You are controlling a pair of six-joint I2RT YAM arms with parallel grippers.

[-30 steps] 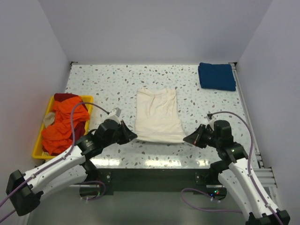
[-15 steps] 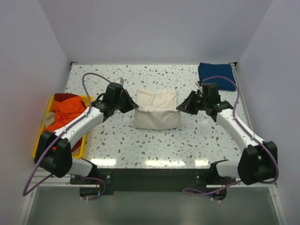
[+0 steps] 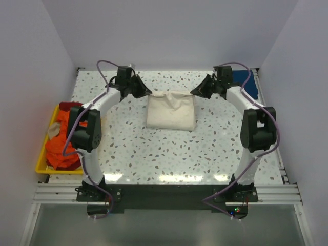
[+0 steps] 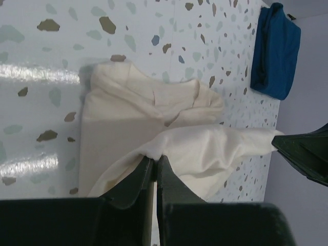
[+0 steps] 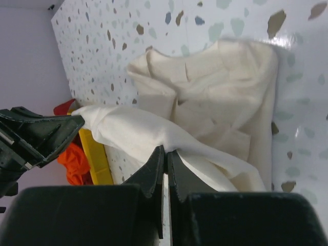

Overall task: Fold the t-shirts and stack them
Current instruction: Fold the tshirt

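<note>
My left gripper [image 3: 147, 94] and right gripper [image 3: 194, 93] each clench 1 corner of the cream shirt [image 3: 170, 115], doubled over on the speckled surface [image 3: 154, 154].

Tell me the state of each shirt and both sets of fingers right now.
cream t-shirt: half folded, one edge lifted.
dark blue t-shirt: folded, lying flat.
orange and red t-shirts: crumpled in yellow tray.
left fingers: shut on cream t-shirt.
right fingers: shut on cream t-shirt.
</note>
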